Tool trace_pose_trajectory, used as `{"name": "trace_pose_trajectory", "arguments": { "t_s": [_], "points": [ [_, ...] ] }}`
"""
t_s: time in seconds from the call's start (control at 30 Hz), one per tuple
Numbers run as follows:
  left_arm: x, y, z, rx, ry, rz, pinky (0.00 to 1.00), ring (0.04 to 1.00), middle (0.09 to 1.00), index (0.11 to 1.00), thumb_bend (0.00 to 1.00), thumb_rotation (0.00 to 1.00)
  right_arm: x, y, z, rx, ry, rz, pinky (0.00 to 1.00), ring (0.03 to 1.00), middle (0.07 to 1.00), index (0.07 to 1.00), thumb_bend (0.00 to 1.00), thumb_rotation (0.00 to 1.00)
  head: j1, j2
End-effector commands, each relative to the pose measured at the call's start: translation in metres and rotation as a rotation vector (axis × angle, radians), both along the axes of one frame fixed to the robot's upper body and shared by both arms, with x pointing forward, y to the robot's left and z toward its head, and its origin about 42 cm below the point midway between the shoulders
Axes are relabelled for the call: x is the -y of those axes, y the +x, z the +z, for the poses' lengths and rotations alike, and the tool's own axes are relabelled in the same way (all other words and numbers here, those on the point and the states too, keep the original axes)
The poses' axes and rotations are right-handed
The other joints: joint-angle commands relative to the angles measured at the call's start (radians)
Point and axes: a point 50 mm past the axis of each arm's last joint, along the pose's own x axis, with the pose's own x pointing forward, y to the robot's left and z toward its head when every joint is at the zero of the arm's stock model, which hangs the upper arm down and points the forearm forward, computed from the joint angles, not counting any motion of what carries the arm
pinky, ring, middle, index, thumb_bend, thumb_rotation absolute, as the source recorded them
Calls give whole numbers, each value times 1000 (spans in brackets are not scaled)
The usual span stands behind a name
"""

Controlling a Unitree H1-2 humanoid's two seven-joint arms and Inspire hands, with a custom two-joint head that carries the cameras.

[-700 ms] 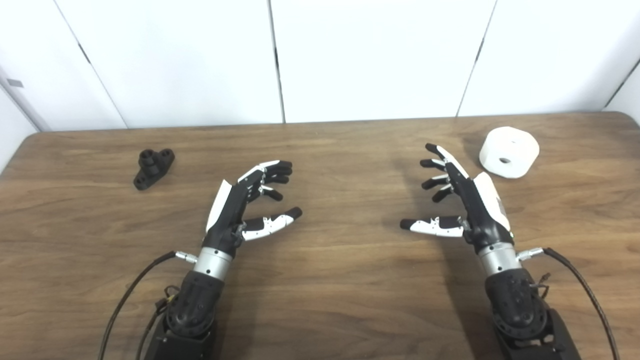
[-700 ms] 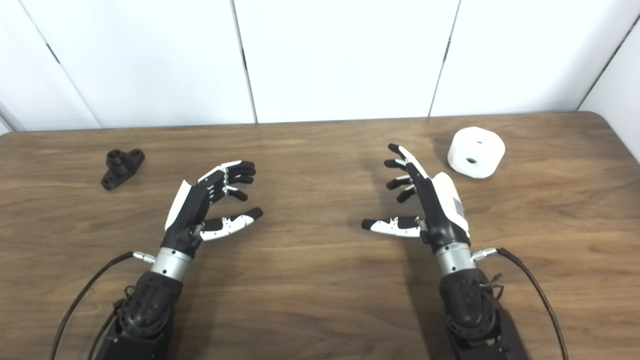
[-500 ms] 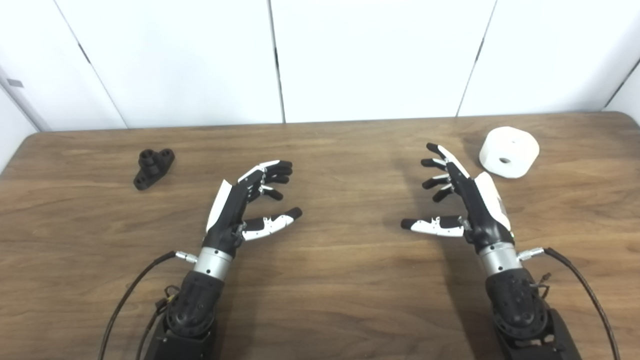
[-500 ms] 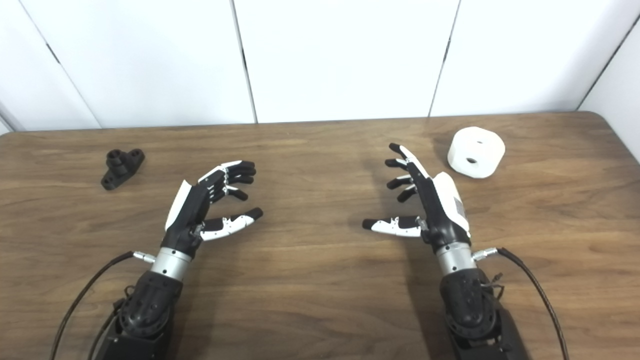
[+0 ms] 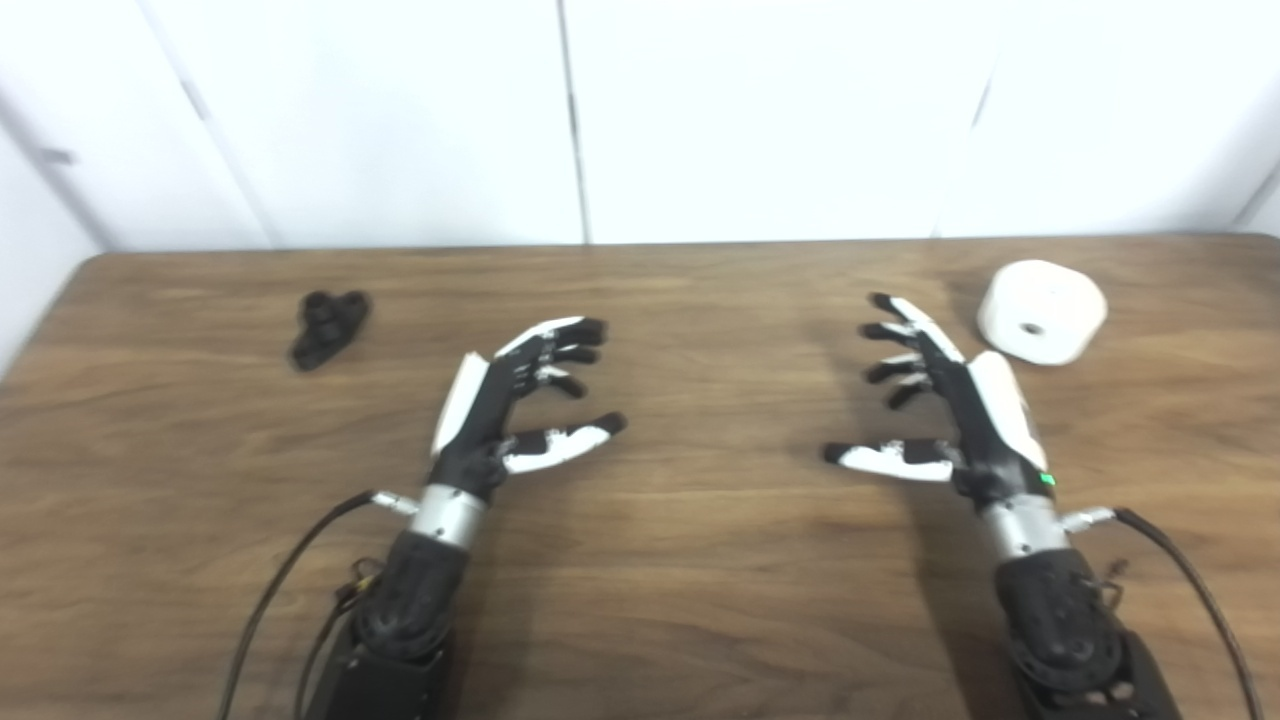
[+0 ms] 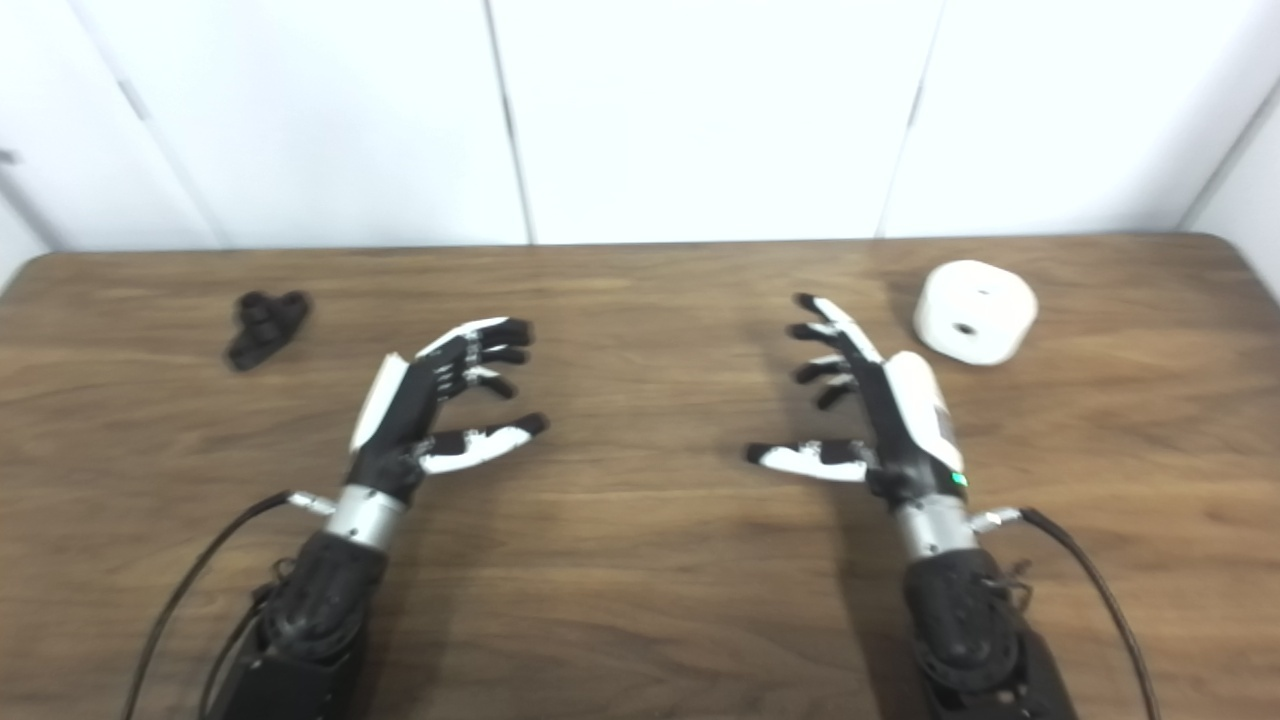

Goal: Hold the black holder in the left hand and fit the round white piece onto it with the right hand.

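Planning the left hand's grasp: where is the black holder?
The black holder lies on the table, far left, beyond and left of the open left hand.

Whole view shifted toward 3 o'clock and gone slightly blurred: camera motion, not the objects. Black holder (image 5: pixel 328 327), round white piece (image 5: pixel 1042 311), left hand (image 5: pixel 520 400) and right hand (image 5: pixel 945 405) all displaced together by about the same amount across the table (image 5: pixel 700 560). No separate movement of either hand visible; fingers spread, empty, as 0.5 s ago.
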Motion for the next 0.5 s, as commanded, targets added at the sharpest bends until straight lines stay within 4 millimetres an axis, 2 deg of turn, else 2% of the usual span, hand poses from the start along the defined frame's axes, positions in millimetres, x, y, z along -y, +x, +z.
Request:
{"name": "trace_pose_trajectory", "arguments": {
  "t_s": [0.0,0.13,0.2,0.3,0.47],
  "points": [
    [12,5,2,22,-7,-14,571,736,775,757,701,4,8,5,14,90,7,14,481,632,801,891,716,97,6,-3],
    [17,7,-8,22,-13,-27,560,728,771,750,718,0,14,7,9,96,6,15,483,635,798,892,720,78,27,-52],
    [18,8,-14,10,-15,-39,586,748,776,754,707,0,16,8,6,90,13,12,491,634,791,887,729,66,42,-74],
    [23,9,-20,10,-3,-37,586,733,772,748,708,7,19,8,2,68,15,1,496,643,799,886,733,53,98,-110],
    [31,12,-26,0,21,-39,577,728,780,754,701,44,20,7,4,54,35,-8,508,653,804,890,731,2,117,-119]
  ]
}}
